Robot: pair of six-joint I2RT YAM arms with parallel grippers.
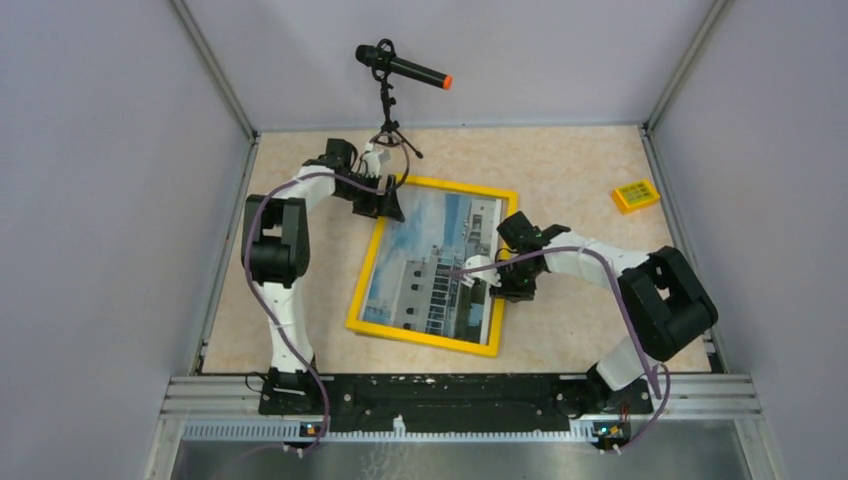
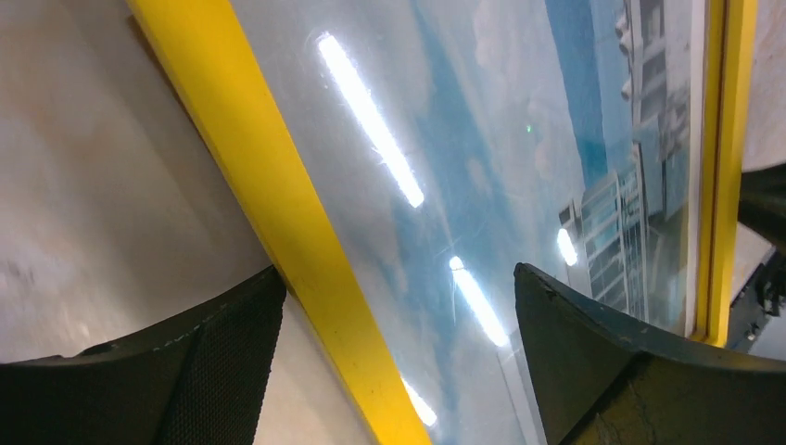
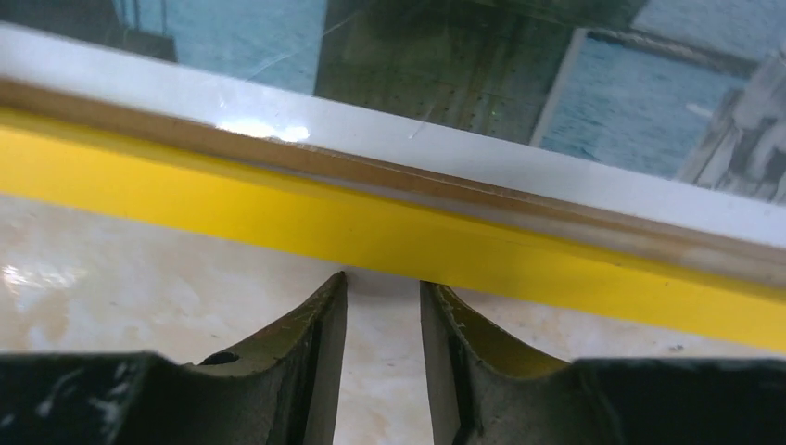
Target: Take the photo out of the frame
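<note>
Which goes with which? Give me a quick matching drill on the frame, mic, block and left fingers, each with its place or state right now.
Things:
1. frame
2. mic
3. block
4. left fingers

Places or states:
A. by the table's right edge
B. spread wide, astride the frame's yellow border
C. at the far edge, beyond the frame
D. flat in the middle, photo side up

Pairs: 1-D, 2-C, 3-A, 4-B
</note>
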